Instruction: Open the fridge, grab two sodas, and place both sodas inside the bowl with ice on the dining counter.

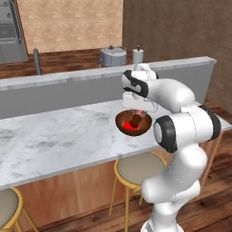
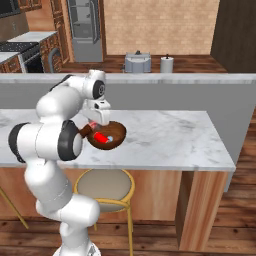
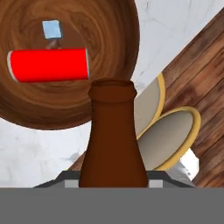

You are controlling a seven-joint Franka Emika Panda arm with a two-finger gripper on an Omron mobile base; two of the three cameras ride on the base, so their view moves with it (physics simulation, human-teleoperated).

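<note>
My gripper (image 1: 137, 113) (image 2: 93, 125) hangs over the dark wooden bowl (image 1: 122, 126) (image 2: 119, 131) on the marble dining counter (image 1: 63, 136) (image 2: 170, 135), shut on the slim dark brown soda bottle (image 1: 136, 120) (image 2: 85, 131) (image 3: 113, 135). In the hand view the bottle's neck points towards the bowl (image 3: 111, 39), just over its near rim. The red soda can (image 3: 48, 64) (image 2: 101, 137) lies on its side inside the bowl, next to a small pale ice cube (image 3: 51, 29). The grey fridge (image 2: 82, 22) (image 1: 9, 31) stands far back across the room.
A higher grey ledge (image 1: 68, 81) (image 2: 175, 80) runs behind the counter. A grey metal pot (image 1: 113, 55) (image 2: 137, 62) and a white cylinder (image 1: 137, 55) (image 2: 166, 64) stand beyond it. Round stools (image 1: 136, 170) (image 2: 104, 184) (image 3: 170, 135) sit under the counter's near edge.
</note>
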